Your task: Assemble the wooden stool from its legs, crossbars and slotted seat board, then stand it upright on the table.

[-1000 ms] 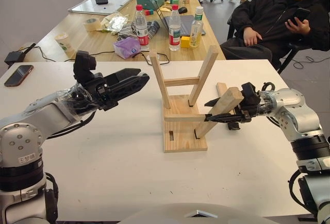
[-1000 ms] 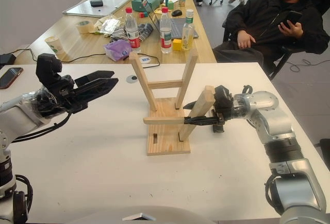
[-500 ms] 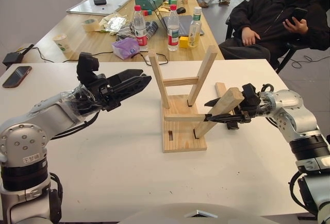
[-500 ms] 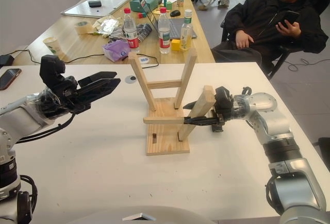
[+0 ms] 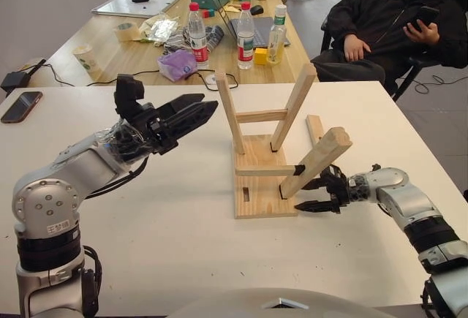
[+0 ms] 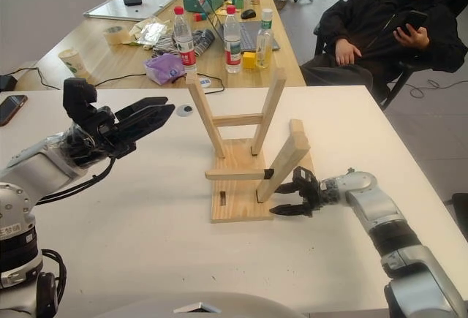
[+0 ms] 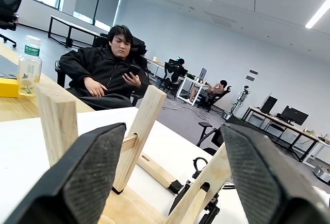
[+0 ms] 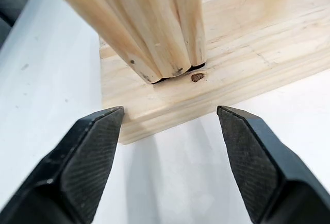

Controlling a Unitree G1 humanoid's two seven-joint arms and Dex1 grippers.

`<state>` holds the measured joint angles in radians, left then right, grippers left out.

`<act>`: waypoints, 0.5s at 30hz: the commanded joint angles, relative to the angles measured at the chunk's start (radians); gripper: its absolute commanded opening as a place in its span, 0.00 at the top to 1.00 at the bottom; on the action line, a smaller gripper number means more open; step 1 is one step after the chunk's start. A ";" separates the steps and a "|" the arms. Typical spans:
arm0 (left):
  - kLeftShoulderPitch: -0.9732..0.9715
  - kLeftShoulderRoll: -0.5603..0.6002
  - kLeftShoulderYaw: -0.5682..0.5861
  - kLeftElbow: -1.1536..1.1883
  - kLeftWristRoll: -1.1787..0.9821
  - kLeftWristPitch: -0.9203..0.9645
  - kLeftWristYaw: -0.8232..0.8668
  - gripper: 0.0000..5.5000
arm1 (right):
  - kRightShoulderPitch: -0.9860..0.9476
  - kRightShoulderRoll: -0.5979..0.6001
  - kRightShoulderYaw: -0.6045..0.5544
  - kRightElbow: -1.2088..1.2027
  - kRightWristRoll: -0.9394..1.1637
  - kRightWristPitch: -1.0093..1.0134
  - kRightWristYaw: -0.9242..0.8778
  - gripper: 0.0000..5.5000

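The stool lies upside down on the white table, its slotted seat board (image 5: 263,199) flat. Two legs (image 5: 228,113) (image 5: 294,106) stand at the back, joined by a crossbar (image 5: 259,115). A third leg (image 5: 318,159) leans up from the board's front right, with a lower crossbar (image 5: 263,170) running left from it. A loose wooden piece (image 5: 315,129) lies behind. My right gripper (image 5: 301,194) is open, low on the table at the board's front right corner (image 8: 247,54), below the leaning leg's foot (image 8: 154,28). My left gripper (image 5: 210,101) hangs open in the air left of the back legs.
A phone (image 5: 20,106) lies at the table's far left. The wooden table behind holds bottles (image 5: 246,36), a purple bag (image 5: 179,64) and clutter. A cable (image 5: 227,80) lies on the back edge. Bare white tabletop stretches in front of and left of the stool.
My right gripper has let go of the leaning leg and dropped to the table by the board's front right corner. The leg stays leaning. My left gripper has edged toward the stool.
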<state>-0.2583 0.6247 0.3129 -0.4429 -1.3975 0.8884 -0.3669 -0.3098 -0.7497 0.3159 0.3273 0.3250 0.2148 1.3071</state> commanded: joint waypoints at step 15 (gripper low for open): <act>0.107 -0.049 0.062 -0.058 -0.008 -0.098 0.135 0.38 | 0.009 0.101 -0.465 -0.235 0.080 0.670 -0.596 0.23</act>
<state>-0.1592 0.5968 0.3793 -0.4876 -1.4148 0.8126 -0.2704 -0.3694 -0.7403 -0.0703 0.1778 0.3982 0.8241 0.8723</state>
